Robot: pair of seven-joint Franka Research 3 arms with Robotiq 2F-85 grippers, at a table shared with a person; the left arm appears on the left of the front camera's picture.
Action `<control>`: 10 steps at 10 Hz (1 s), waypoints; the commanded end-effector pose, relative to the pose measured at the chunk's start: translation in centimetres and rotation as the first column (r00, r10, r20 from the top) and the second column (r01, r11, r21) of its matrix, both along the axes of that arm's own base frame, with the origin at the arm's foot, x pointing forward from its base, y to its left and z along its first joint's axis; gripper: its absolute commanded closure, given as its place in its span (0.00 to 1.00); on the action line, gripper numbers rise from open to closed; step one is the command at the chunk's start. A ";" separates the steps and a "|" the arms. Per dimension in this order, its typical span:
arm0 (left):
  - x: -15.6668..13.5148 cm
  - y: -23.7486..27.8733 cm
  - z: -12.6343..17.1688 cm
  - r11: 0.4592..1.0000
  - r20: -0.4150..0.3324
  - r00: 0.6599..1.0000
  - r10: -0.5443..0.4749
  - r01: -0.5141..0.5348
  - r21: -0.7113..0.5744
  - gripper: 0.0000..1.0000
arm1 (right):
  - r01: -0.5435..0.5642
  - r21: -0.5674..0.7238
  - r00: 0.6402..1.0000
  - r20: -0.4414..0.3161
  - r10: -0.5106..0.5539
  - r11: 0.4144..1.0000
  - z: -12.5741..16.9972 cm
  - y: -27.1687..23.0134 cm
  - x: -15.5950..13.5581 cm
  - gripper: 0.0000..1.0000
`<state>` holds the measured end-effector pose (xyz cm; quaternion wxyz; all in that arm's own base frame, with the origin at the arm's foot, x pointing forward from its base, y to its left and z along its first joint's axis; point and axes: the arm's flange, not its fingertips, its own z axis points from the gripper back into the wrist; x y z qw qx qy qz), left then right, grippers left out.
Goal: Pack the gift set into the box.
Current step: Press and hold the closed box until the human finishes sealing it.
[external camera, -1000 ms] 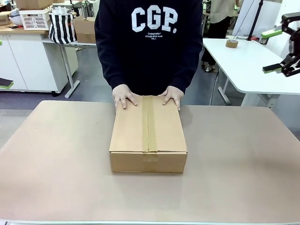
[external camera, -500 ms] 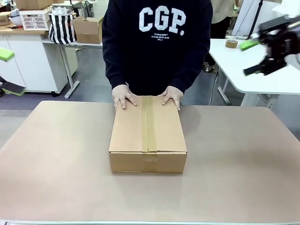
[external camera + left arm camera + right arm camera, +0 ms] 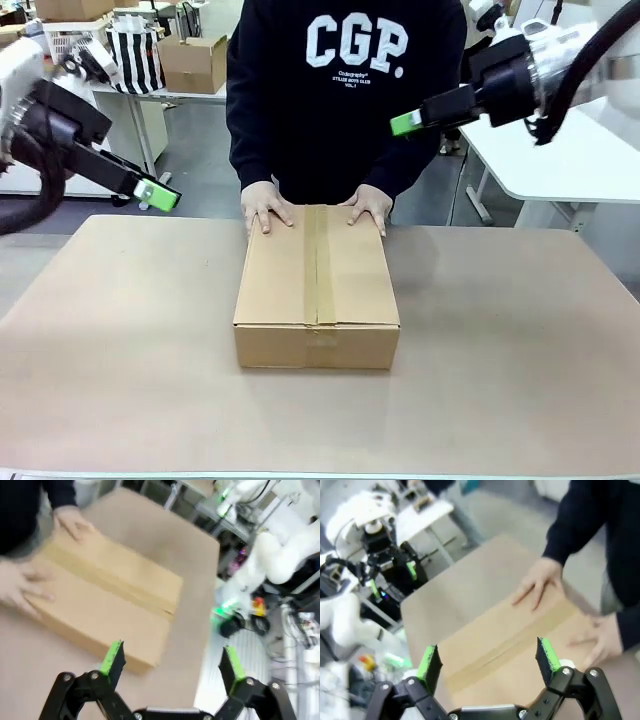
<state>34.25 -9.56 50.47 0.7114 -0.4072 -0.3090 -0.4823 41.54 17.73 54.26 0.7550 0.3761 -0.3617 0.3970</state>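
The left gripper has its green-padded fingers spread wide with nothing between them. The right gripper is spread the same way and is just as empty. Both hang above the table, on either side of the box. The box lies at the table's middle, its long sides running near to far. Its flaps are shut, and a strip of tape runs along the centre seam, so what is inside is hidden. A person's hand rests flat on the far edge left of the tape, and another hand rests right of it.

The step in hand seems to be the approach to the closed box. The carton looks too broad for one gripper to span, so this is probably a two-arm job. Each arm should come down on its own long side, towards the near half and well clear of the person's fingers. The pads should meet the cardboard squarely and together, since uneven pressure would likely skew the box on the smooth tabletop. If the flaps must open, the tape has to part first.

The left arm reaches in from the left with its gripper angled down and to the right, its fingertip raised and well to the left of the box's far corner. The right arm comes from the right and is held higher, at the person's chest level. Its fingers point left, almost level.
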 end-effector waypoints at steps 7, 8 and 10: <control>2.7 -4.0 -3.4 0.964 0.609 0.775 0.169 0.000 -0.267 0.00 | -0.467 0.063 0.875 0.178 0.450 0.882 -5.6 2.2 -1.0 0.00; 3.8 -4.7 -6.0 0.960 0.645 0.749 0.151 0.045 -0.278 0.00 | -0.517 0.053 0.847 0.173 0.503 0.854 -9.0 0.8 -0.5 0.00; 4.9 -5.4 -9.7 0.957 0.632 0.768 0.104 0.095 -0.273 0.00 | -0.443 -0.034 0.882 0.163 0.442 0.896 -13.7 -0.1 -0.5 0.00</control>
